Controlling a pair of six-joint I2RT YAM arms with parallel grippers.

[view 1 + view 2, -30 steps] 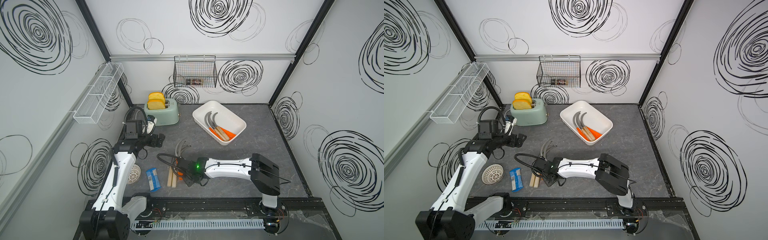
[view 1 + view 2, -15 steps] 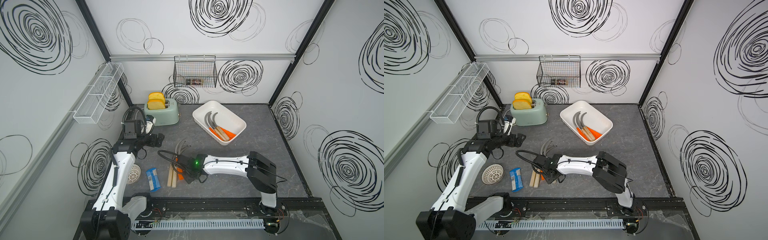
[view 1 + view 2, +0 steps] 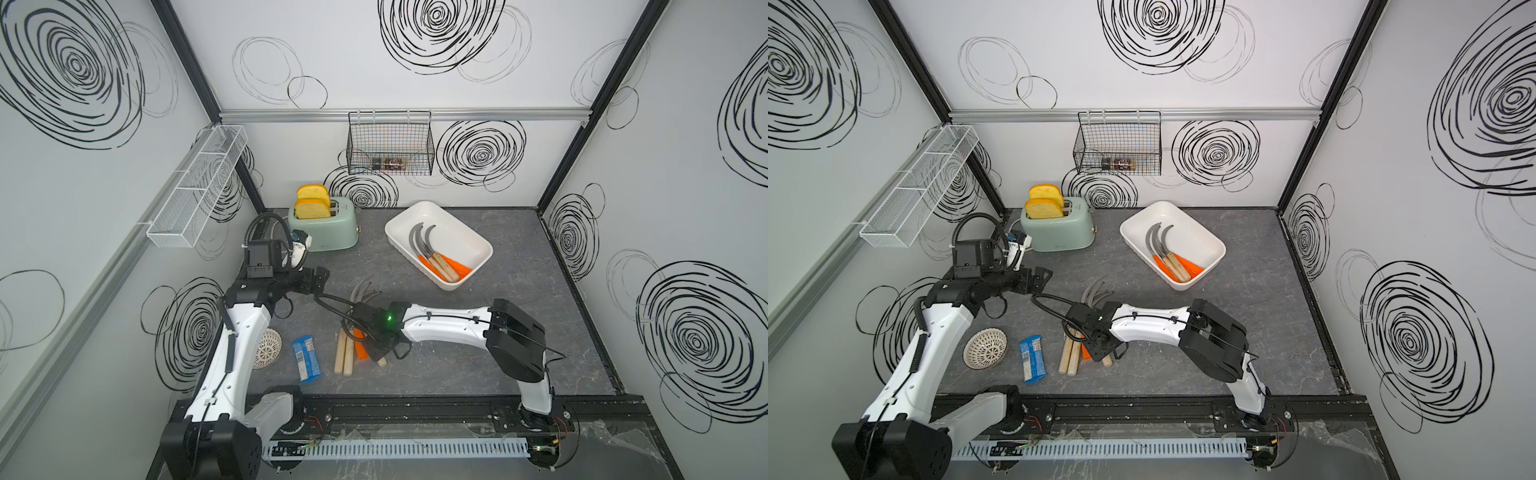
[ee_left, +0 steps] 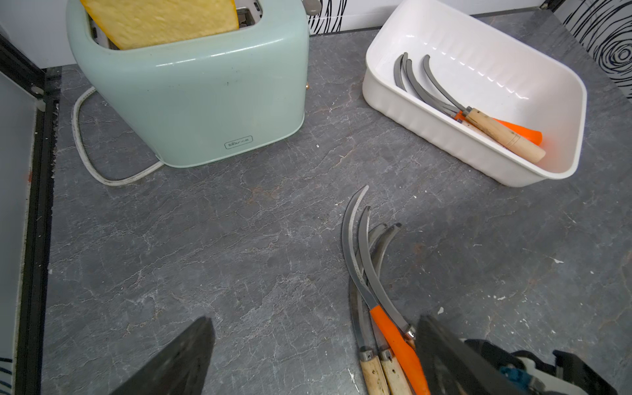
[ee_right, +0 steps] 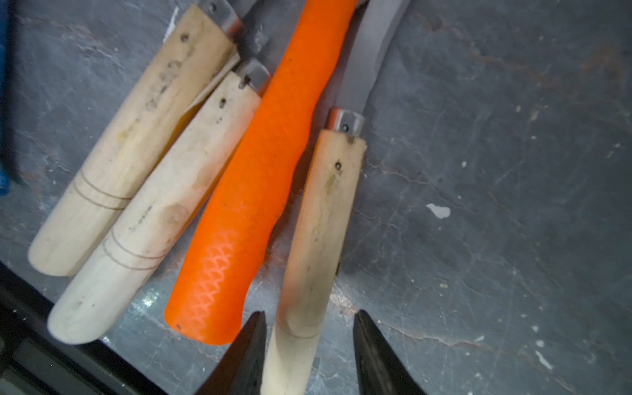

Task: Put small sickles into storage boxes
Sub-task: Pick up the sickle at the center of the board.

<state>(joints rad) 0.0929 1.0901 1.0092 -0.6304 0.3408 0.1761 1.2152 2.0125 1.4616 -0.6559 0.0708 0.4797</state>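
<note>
The right gripper (image 5: 307, 313) sits low over the table, jaws apart and straddling the butt end of a wooden-handled sickle (image 5: 325, 205). One finger seems to touch the wood, while the other shows a gap, so nothing is clamped yet. In both top views, an orange-handled sickle (image 3: 360, 353) lies just beside it at nine o'clock, with two more wooden handles (image 3: 344, 353) beyond, and all the blades cross toward twelve.

To do the grasp well, the gripper should close squarely on the wood alone, keeping the near finger off the orange grip. It should then lift straight up so the curved blade slips free of the others.

The white storage tub (image 3: 453, 237), already holding several sickles (image 3: 432, 257), waits at one o'clock. The left gripper (image 4: 314, 319) hovers at ten o'clock, wide open and empty.
</note>
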